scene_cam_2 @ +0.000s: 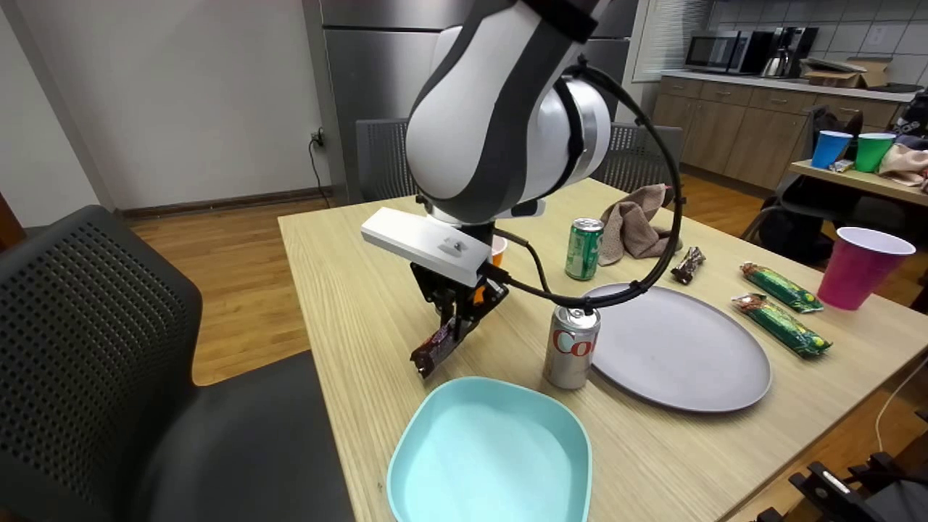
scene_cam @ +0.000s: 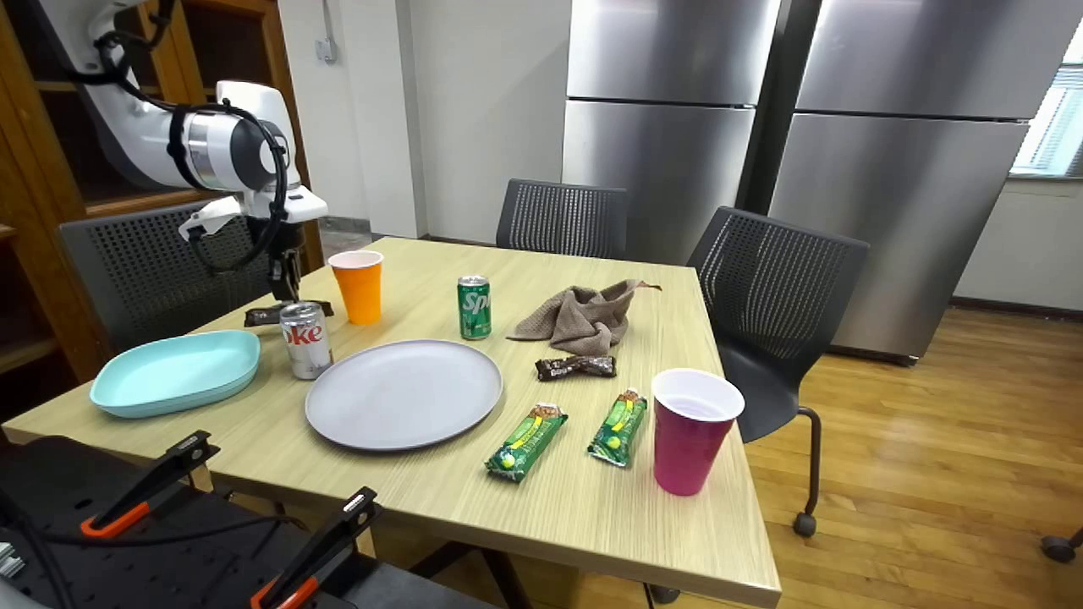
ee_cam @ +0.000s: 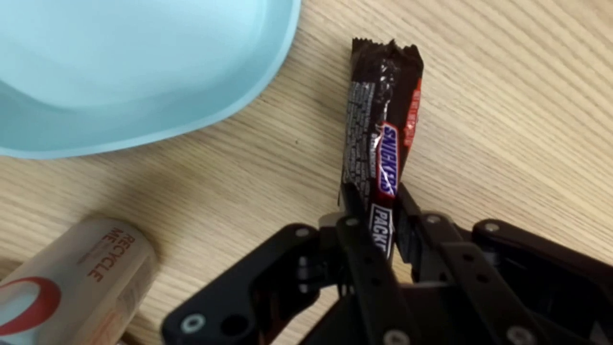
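Observation:
A dark brown Snickers bar (ee_cam: 387,96) lies lengthwise between the fingers of my gripper (ee_cam: 379,194) in the wrist view. Both fingers press close against its sides near one end, and the far end sticks out beyond them. In an exterior view the gripper (scene_cam_2: 455,326) points down at the table with the bar (scene_cam_2: 433,354) under it, at tabletop height. The bar (scene_cam: 262,316) also shows in part behind a silver Coke can (scene_cam: 306,345). Beside the bar stands a light teal tray (ee_cam: 268,88). An orange cup (scene_cam: 360,292) is close to the gripper on its other side.
A grey plate (scene_cam: 404,396) lies beside the Coke can. Farther along the table are a green Sprite can (scene_cam: 474,309), a brown cloth (scene_cam: 584,317), another dark bar (scene_cam: 575,367), two green-wrapped bars (scene_cam: 529,442) and a magenta cup (scene_cam: 689,440). Chairs (scene_cam_2: 87,326) surround the table.

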### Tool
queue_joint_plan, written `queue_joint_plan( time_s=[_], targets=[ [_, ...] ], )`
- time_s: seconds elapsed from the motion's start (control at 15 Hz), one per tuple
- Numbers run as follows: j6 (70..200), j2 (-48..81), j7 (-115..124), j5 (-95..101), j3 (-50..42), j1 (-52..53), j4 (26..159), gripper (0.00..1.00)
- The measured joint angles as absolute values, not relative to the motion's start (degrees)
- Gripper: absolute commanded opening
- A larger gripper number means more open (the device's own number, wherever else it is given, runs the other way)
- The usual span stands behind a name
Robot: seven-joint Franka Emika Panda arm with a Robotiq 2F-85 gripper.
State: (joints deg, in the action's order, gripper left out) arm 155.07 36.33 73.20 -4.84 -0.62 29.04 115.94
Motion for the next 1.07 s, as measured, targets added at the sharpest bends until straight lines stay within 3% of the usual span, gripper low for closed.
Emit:
queue_joint_plan(
  time_s=[1.07],
  targets=[
    [149.3, 23.6, 66.8, -4.6, 7.8, 27.3, 129.7, 0.04]
  ],
)
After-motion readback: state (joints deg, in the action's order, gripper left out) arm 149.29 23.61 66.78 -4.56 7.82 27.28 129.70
